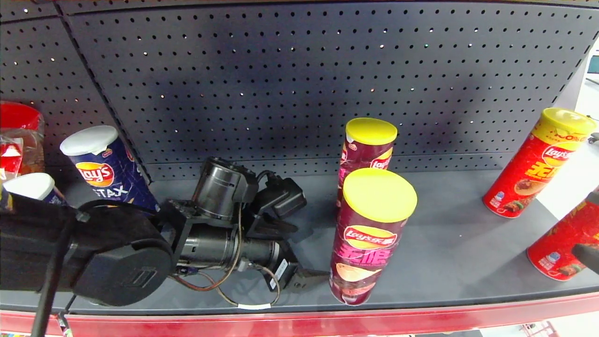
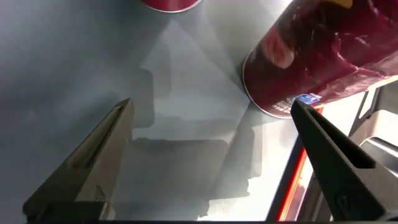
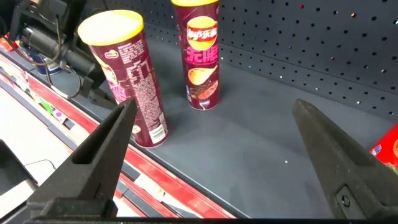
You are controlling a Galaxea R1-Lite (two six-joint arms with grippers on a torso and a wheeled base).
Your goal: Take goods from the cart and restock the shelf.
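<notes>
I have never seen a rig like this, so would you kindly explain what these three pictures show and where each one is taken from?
This is a two-armed robot restocking a shop shelf. The wide picture comes from a camera on its head, looking down at the grey shelf. The black machinery at the lower left is its left arm. The other two pictures come from cameras on the wrists, and the two dark prongs in each are that arm's fingers. The left gripper and the right gripper are both open and hold nothing. Standing on the shelf are a front maroon can and a rear maroon can, both with yellow lids, with red cans to the right and blue cans to the left.
</notes>
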